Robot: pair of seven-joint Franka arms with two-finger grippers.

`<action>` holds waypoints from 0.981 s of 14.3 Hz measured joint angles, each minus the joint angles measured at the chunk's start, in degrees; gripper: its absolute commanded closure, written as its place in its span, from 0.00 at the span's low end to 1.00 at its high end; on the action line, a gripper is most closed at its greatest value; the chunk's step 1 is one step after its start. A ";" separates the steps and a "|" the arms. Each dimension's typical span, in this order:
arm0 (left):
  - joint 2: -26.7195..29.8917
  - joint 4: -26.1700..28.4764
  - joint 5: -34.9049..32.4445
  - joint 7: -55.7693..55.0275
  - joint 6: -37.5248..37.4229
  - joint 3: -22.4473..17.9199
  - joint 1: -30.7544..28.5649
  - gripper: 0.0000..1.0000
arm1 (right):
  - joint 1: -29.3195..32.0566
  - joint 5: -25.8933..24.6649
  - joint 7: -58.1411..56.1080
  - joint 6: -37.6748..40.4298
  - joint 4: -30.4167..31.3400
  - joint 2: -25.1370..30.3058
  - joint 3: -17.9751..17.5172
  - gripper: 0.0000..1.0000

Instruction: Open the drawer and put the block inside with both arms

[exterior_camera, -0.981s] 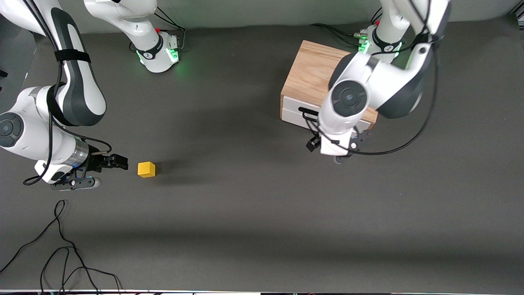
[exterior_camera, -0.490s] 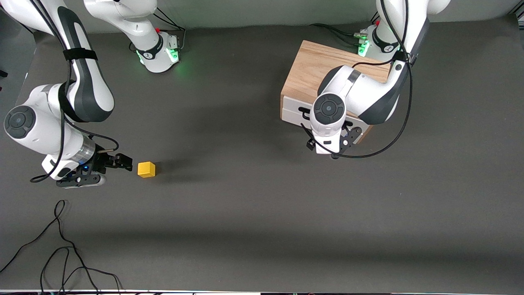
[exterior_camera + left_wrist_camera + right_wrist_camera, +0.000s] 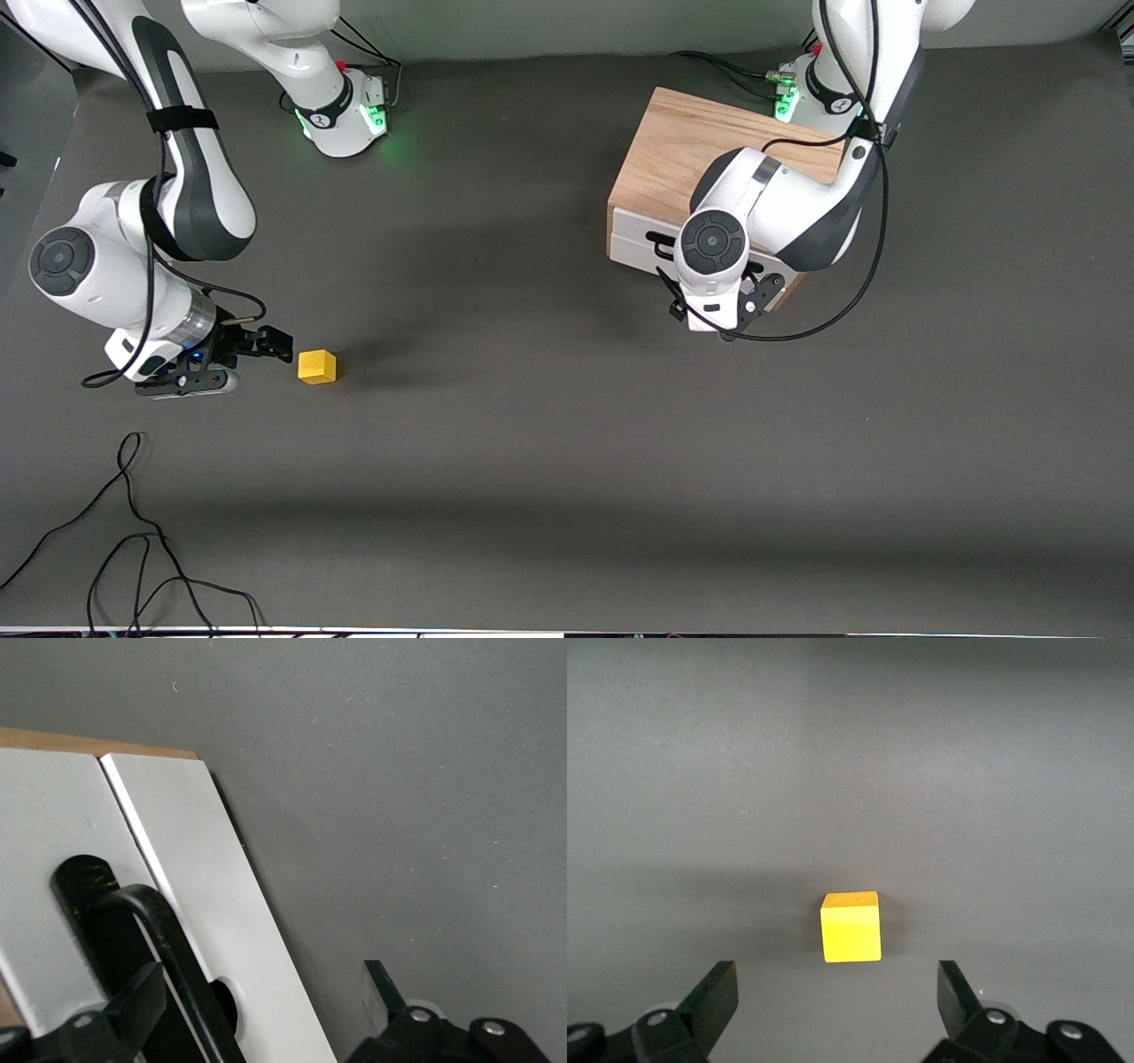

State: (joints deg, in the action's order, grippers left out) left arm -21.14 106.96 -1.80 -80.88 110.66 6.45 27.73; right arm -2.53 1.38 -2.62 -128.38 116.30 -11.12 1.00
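1. The yellow block sits on open table near the right arm's end; the right gripper, fingers spread, is still well above it.
2. The left gripper, fingers apart, straddles the handle of the closed drawer; only the wrist view shows this.

The drawer has a white front and a black wire handle, and it sits shut in a light wood box toward the left arm's end of the table. The block is a small bright yellow cube. It sits flat on the dark table toward the right arm's end, well apart from the drawer and nearer to the front camera than the box.
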 measured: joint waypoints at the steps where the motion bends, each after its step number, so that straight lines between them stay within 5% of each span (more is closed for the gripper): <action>1: 0.00 0.74 0.00 -0.01 0.58 -0.03 0.00 0.01 | 0.00 0.00 0.00 -0.17 0.28 -0.06 0.00 0.00; 14: -0.22 2.12 0.03 -0.28 4.64 -0.21 -0.07 0.01 | 0.00 0.00 0.00 -16.48 7.44 -7.36 0.03 0.00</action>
State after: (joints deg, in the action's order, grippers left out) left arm -21.37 109.09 -1.77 -81.16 115.31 6.23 27.66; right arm -2.53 1.39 -2.62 -144.86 123.74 -18.47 1.04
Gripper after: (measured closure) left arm 0.004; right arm 0.000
